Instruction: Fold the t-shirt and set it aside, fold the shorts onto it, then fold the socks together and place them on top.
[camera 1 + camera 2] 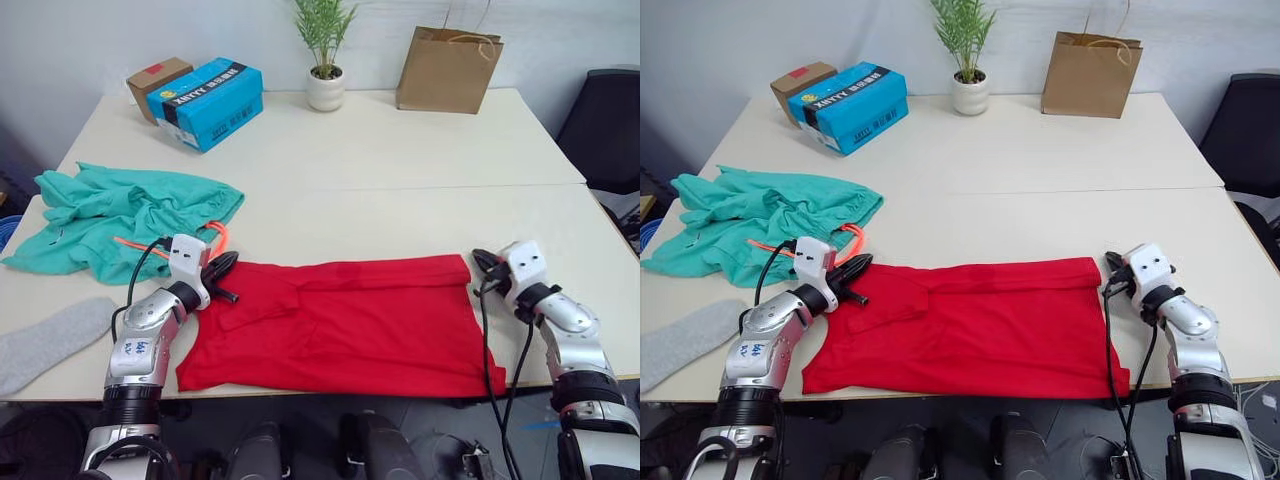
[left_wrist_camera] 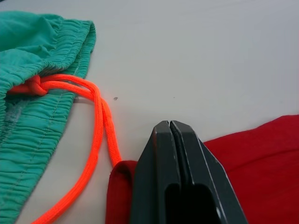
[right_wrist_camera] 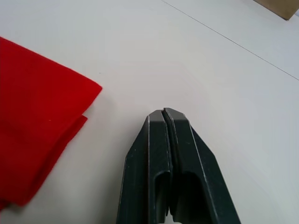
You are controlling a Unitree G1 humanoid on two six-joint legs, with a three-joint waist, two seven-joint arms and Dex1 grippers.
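Observation:
The red t-shirt (image 1: 345, 325) lies flat and folded along the table's front edge. My left gripper (image 1: 225, 266) is shut at the shirt's far left corner, its tips over the red edge with no cloth seen between them. My right gripper (image 3: 163, 112) is shut on nothing, over bare table just beside the shirt's far right corner (image 3: 88, 88). The teal shorts (image 1: 120, 215) lie crumpled at the left, and their orange drawstring (image 2: 99, 130) runs up to the shirt's corner. One grey sock (image 1: 45, 342) lies at the front left edge.
Along the back of the white table (image 1: 400, 190) stand a blue box (image 1: 207, 100), a brown cardboard box (image 1: 158, 78), a potted plant (image 1: 325, 85) and a paper bag (image 1: 448, 70). A black chair (image 1: 610, 130) stands to the right.

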